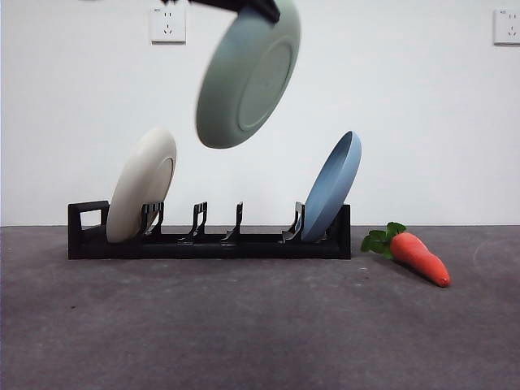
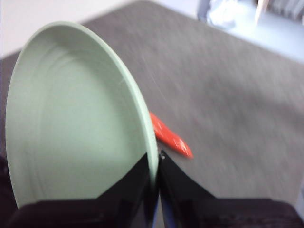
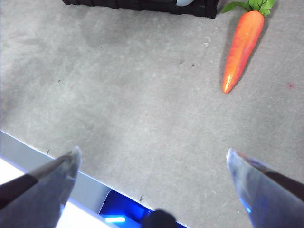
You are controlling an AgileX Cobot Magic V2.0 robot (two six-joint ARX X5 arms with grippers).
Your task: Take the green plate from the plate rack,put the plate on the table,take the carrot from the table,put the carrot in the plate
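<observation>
My left gripper (image 1: 258, 10) is shut on the rim of the green plate (image 1: 248, 75) and holds it tilted in the air, well above the plate rack (image 1: 210, 242). The left wrist view shows its jaws (image 2: 154, 168) pinching the plate's edge (image 2: 71, 118), with the carrot (image 2: 168, 136) on the table beyond. The carrot (image 1: 416, 253) lies on the dark grey table (image 1: 244, 325) just right of the rack, leaves toward the rack. My right gripper (image 3: 151, 164) is open and empty above the table's near edge, with the carrot (image 3: 241, 47) ahead of it.
A cream-white plate (image 1: 143, 195) leans in the rack's left end and a blue plate (image 1: 333, 185) in its right end. The rack's middle slots hold nothing. Two wall sockets (image 1: 167, 24) sit on the white wall behind.
</observation>
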